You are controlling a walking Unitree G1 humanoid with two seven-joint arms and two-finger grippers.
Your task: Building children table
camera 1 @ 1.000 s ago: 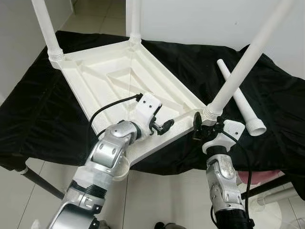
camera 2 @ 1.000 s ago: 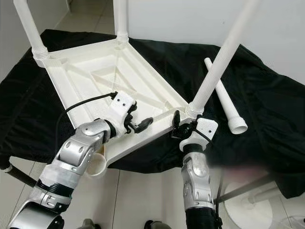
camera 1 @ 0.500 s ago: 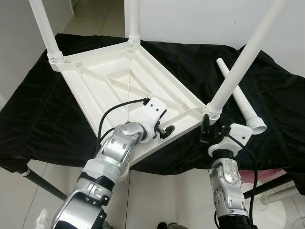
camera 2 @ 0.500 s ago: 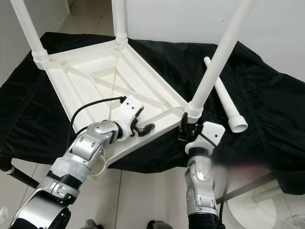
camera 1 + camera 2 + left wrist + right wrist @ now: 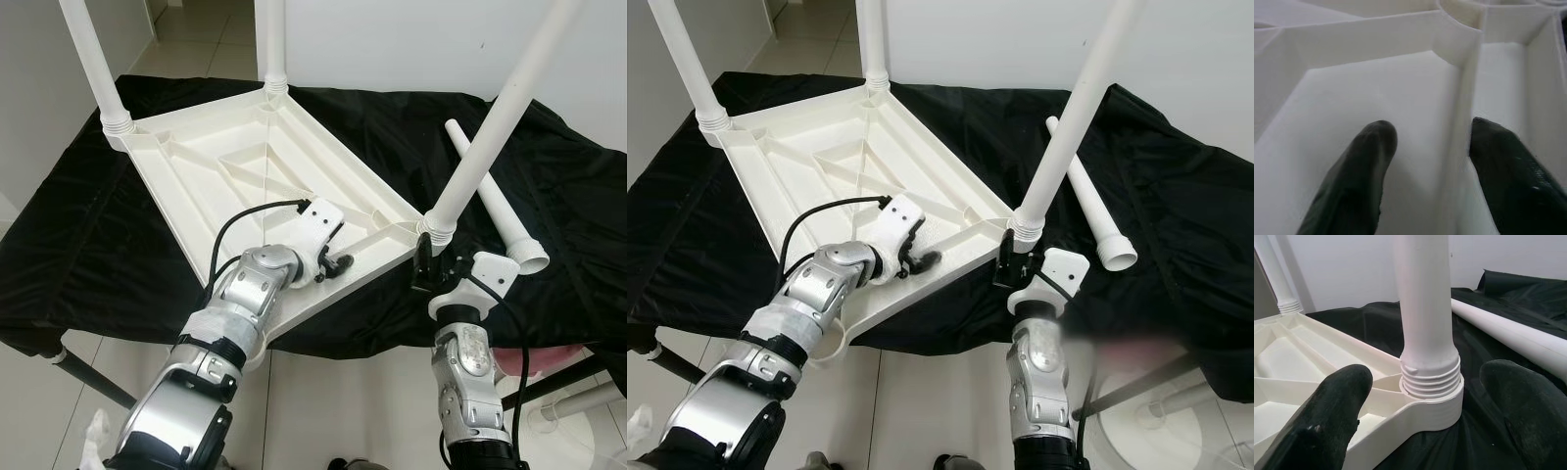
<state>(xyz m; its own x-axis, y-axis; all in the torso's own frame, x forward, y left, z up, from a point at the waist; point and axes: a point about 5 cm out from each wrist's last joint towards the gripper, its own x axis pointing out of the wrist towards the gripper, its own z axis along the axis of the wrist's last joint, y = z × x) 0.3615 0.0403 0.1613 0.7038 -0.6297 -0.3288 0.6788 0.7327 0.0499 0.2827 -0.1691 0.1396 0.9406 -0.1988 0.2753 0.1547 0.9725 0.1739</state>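
Three legs stand screwed into an upturned white tabletop (image 5: 255,171), and a fourth leg (image 5: 495,206) lies loose beside it.

The tabletop rests underside up on a black cloth (image 5: 78,245) draped over a table, its ribbed underside facing the camera. Legs rise from the two far corners, the far-left leg (image 5: 93,64) and the far-middle leg (image 5: 271,44), and the near-right leg (image 5: 485,137) leans up and to the right from its threaded socket. The left gripper (image 5: 333,264) reaches onto the near edge of the tabletop, its fingers (image 5: 1359,171) parted and straddling one of the thin ribs. The right gripper (image 5: 1427,396) sits just in front of the near-right leg's base, fingers spread wide to either side of the threaded collar without touching it. The loose leg lies on the cloth to the right, flared end nearest.
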